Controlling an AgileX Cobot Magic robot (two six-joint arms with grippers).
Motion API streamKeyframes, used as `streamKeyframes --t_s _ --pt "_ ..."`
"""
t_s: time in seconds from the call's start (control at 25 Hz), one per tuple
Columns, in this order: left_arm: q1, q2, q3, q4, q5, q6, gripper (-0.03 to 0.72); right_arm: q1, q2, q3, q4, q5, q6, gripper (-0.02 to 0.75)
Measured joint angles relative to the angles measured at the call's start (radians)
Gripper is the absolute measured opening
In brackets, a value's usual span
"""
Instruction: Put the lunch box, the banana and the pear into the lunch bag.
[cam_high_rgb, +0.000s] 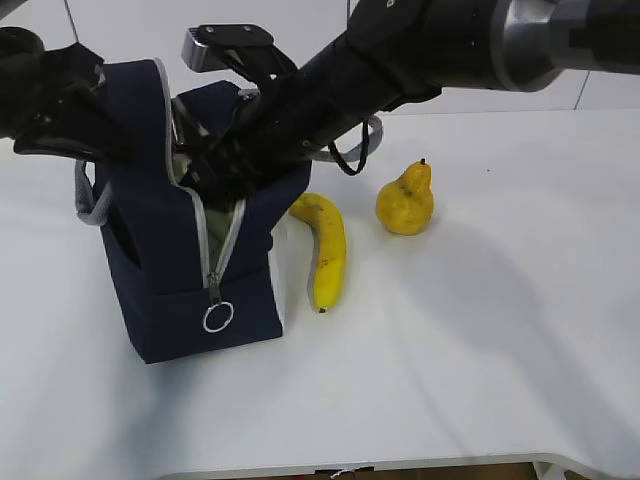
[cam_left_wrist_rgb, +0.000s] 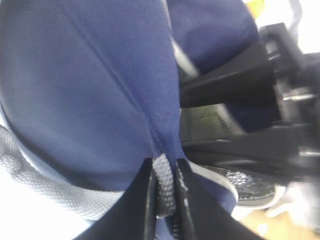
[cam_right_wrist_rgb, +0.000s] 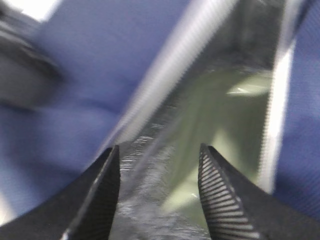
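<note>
1. White tabletop (cam_high_rgb: 480, 330): right gripper (cam_right_wrist_rgb: 159, 192), jaws apart and empty, sits inside the lunch bag (cam_high_rgb: 160, 250) mouth.
2. Left gripper (cam_left_wrist_rgb: 164, 200) pinches the bag's edge.
3. Banana (cam_high_rgb: 325, 250), long axis toward the camera, lies just outside the bag, nearer the right arm; pear (cam_high_rgb: 405, 200) beyond.

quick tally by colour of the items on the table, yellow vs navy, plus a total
yellow: 2, the banana and the pear
navy: 1, the lunch bag
total: 3
The pale green lid inside the bag, seen in the right wrist view, is not counted because it is not on the table itself.
</note>
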Motion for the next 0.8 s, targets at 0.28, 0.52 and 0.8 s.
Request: streamKeyframes --t_s 0.28,0.52,0.8 --pt "0.0 0.002 0.0 0.02 0.008 0.0 0.013 0.001 0.0 -0.023 0.019 0.033 -0.006 0.425" --pt "0.0 0.007 0.0 0.071 0.011 0.0 0.013 0.002 0.0 -0.154 -0.053 0.162 -0.006 0.425" --pt "0.0 0.007 0.0 0.108 0.001 0.0 0.013 0.002 0.0 -0.335 -0.241 0.287 0.072 0.425"
